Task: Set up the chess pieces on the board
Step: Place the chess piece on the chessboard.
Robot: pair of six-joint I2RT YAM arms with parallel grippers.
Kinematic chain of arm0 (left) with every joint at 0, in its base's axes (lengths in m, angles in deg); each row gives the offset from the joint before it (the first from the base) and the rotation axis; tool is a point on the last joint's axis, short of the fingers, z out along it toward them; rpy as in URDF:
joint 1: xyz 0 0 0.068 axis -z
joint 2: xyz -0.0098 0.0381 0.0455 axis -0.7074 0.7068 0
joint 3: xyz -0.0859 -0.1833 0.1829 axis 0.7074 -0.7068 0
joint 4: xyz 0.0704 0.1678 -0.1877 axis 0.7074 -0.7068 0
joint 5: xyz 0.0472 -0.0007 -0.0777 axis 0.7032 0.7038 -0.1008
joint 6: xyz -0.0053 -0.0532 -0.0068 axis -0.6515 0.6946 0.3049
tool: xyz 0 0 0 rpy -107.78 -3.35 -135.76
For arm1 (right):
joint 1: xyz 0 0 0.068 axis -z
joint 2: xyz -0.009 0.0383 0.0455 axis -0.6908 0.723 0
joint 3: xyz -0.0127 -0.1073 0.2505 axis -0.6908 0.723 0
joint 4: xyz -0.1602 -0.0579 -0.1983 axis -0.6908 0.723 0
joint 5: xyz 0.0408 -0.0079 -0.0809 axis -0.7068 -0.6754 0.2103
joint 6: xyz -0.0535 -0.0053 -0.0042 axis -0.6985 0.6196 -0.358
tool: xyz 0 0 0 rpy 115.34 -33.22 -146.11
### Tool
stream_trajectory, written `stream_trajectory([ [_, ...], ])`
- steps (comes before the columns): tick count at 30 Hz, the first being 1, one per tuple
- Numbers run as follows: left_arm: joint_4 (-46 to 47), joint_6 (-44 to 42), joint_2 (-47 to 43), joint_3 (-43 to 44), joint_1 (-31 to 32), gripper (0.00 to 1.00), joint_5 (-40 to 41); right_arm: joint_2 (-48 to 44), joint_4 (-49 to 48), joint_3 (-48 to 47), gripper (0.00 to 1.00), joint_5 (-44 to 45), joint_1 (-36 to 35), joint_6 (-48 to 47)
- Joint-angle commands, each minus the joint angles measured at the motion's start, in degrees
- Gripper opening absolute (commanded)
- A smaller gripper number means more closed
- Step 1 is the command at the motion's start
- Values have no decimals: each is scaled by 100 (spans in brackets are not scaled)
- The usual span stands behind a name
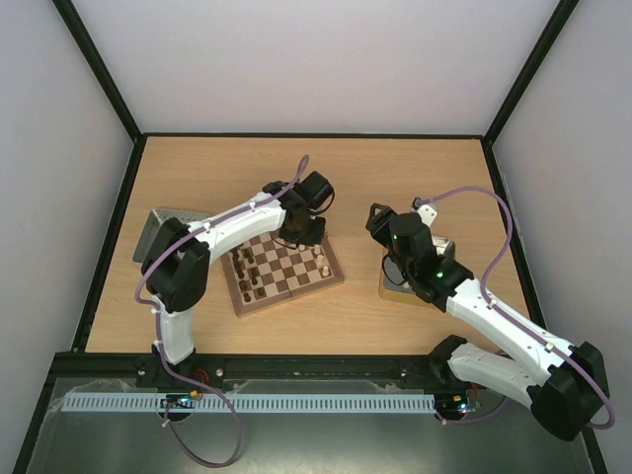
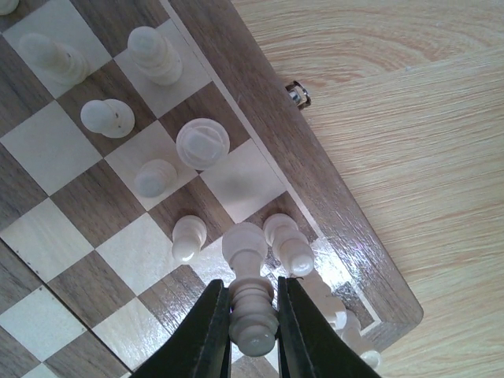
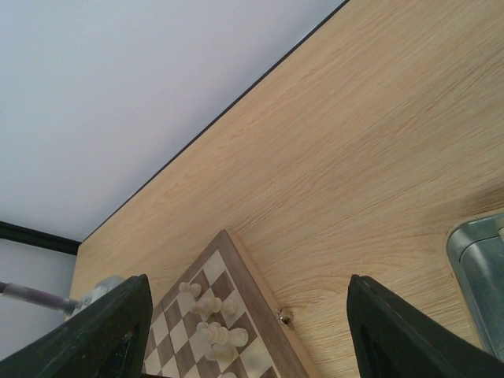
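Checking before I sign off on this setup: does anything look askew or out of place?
The board sits at an angle to the table edges. At its corner, beside the left pincer, pale pieces stand one per square. Nothing looks spilled or broken.

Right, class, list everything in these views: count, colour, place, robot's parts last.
board: one, brown and cream checks, mid-table
pale chess pieces: several, cream, board's right end
dark chess pieces: several, dark brown, board's left end
tins: two, shiny grey, one left of board, one near right arm
table: one, light wood, under everything
left tool: one, black, shut on a pale piece over the board's corner
right tool: one, black, open, above the table
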Motion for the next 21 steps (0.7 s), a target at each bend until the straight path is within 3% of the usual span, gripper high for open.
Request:
stream_trajectory([
  [1,-84,-74,187,190,9,13,104,-46,101,72,67,109,24,-21],
  [21,14,-108,675,464,-66,17,201,-55,149,87,67,27,25,-9],
])
